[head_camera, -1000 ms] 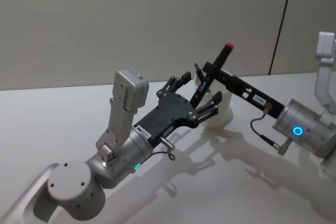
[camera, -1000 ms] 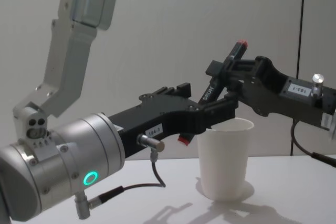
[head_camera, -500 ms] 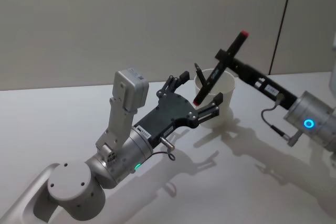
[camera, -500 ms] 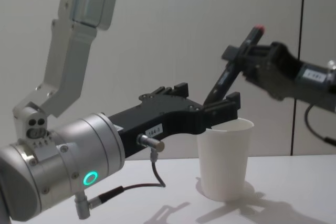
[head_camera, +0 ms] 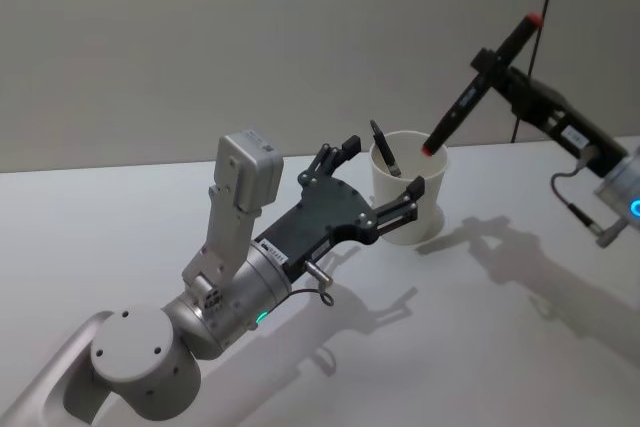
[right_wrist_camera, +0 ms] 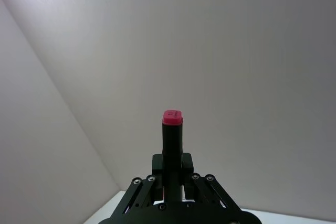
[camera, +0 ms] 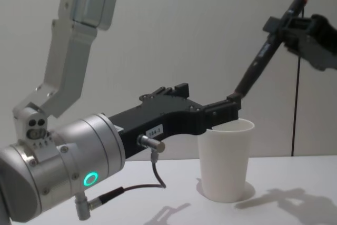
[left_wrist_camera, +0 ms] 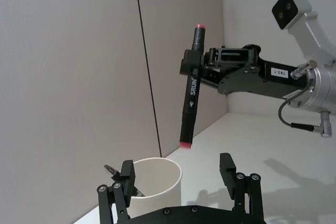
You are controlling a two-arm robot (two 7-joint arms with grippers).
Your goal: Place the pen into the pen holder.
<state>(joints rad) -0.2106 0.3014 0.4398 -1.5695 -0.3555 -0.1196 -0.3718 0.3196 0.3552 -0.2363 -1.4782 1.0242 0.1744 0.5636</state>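
I see the pen [head_camera: 477,86], a black marker with red ends, clamped in the right gripper [head_camera: 497,65] by its upper part, so it hangs tilted in the air with the lower red end above the pen holder [head_camera: 408,197] and a little to its right side, not inside it. In the left wrist view the pen [left_wrist_camera: 190,93] is clearly higher than the rim of the pen holder [left_wrist_camera: 155,185] and not touching it. The pen holder is a white paper cup and it stands upright on the white table [head_camera: 430,347]. Inside it a dark pen-like thing [head_camera: 382,147] leans against the rim. The left gripper [head_camera: 375,192] is just beside the cup, its fingers spread apart with nothing between them; I cannot tell if they touch the wall.
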